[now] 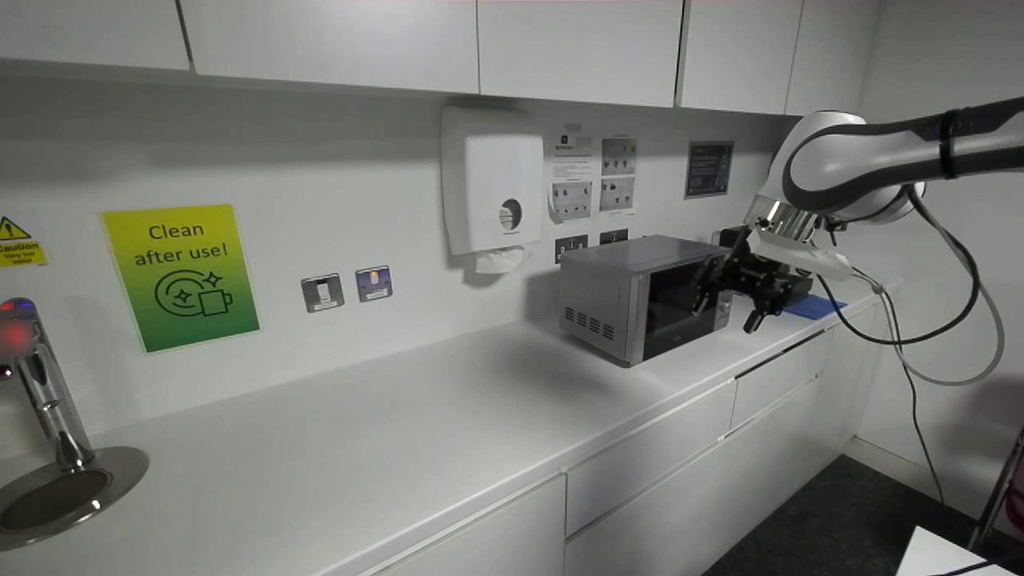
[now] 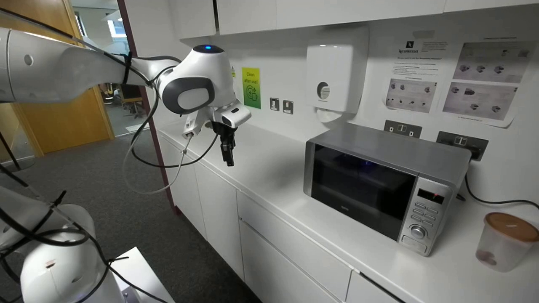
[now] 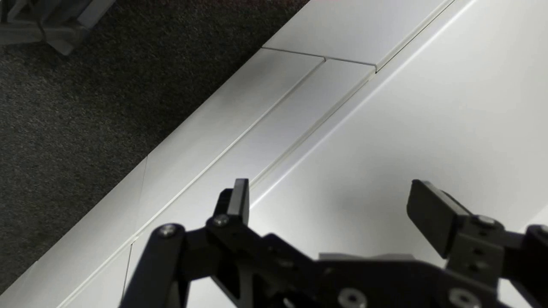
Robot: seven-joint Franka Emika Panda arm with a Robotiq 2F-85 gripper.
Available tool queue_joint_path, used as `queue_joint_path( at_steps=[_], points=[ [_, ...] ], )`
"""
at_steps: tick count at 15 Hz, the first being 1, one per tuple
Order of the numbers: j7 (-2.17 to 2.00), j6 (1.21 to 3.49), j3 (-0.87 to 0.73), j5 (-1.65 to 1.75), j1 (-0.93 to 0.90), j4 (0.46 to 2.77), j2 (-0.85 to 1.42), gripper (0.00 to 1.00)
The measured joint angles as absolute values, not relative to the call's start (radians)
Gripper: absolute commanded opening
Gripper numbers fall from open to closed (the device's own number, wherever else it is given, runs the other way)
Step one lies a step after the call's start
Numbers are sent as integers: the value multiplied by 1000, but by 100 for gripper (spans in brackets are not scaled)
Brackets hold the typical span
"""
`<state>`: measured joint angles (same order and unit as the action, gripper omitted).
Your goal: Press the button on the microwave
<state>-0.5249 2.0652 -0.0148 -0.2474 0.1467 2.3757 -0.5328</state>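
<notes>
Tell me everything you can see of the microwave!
The microwave is a boxy, silver-grey, metal-looking thing. Its dark-windowed door is shut. The control strip has a display glowing red, buttons and a round knob. Vent slots mark one side. It sits upright on the white counter near the wall; the hand isn't touching it.

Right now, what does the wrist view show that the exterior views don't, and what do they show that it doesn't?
Only the wrist view: the worktop framed between the fingers of the open hand. A grey object in that view's corner is too dim to match.

Only the exterior views: the arm, the wall dispenser, the green "Clean after use!" sign and the front of the microwave, its buttons visible in an exterior view.

All share the hand, worktop, drawer fronts and dark carpet.
</notes>
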Motion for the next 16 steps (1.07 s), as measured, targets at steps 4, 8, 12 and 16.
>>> queue_joint_path(
  at_steps=[4, 8, 12, 16],
  points=[
    [-523, 2065, -17, -248, 147, 2376, -533, 100],
    [-471, 2138, -97, -279, 161, 2376, -532, 100],
    [-370, 2276, -245, -397, 197, 2372, -514, 100],
    [-327, 2435, -349, -560, 205, 2343, -436, 100]
  ],
)
